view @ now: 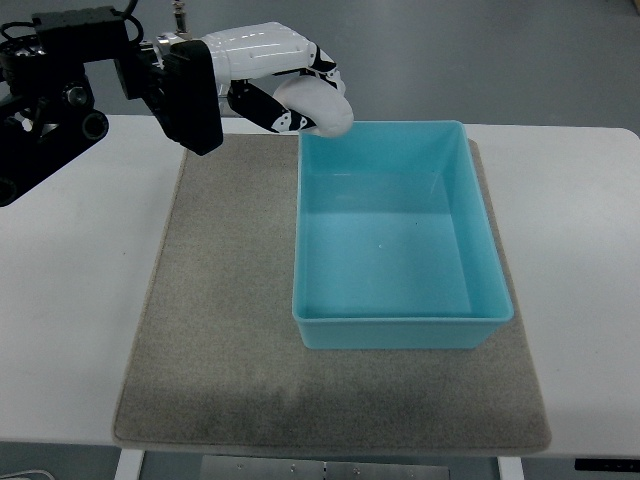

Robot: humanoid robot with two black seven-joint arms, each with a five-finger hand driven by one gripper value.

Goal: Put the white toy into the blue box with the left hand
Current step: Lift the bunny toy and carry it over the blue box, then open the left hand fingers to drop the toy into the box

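My left hand comes in from the upper left and hovers over the far left corner of the blue box. Its fingers are curled around a white toy, a curved white piece that hangs just above the box's rim. The box is an open, light blue rectangular bin standing on a grey mat; nothing lies inside it. My right arm does not show.
The grey mat lies on a white table and reaches under the box. The arm's black wrist housing sits above the mat's far left corner. The table's front edge runs along the bottom.
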